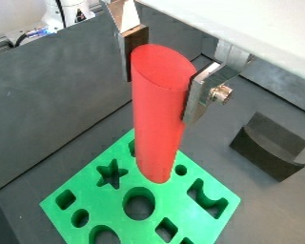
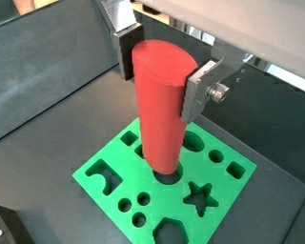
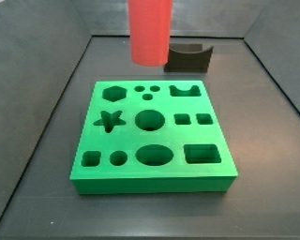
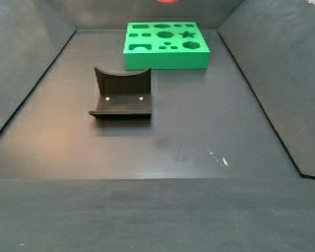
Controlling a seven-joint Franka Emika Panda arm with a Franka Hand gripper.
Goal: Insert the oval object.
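A: Where is the oval object (image 1: 158,110) right now?

B: Clamped in the tool (image 1: 166,69). In both wrist views the two silver fingers (image 2: 204,84) press its upper part from opposite sides, so the tool is clenched on the red peg, which hangs upright above the green block (image 3: 153,136). In a side view its lower end (image 3: 149,33) shows well clear of the block's top face; the tool itself is out of that picture.

A: And the block?

B: It lies flat on the table (image 4: 173,148), toward one end wall. The dark grey notched block (image 4: 122,94) stands apart from it, nearer the table's middle.

A: What does the next move turn on?

B: On how the peg's foot lies against the oval hole (image 3: 154,155). The peg's long axis is vertical, which suits a straight descent. But in a side view the oval hole sits in the block's row nearest that camera, while the peg hangs over the block's inner part, around the round hole and the three small holes. I judge it must travel across the block before going down.

A: Is the oval's turn right?

B: I cannot tell for sure. In a wrist view the flat top (image 2: 162,57) shows the oval's long side running between the fingers; whether that matches the hole's long side is not clear from here.
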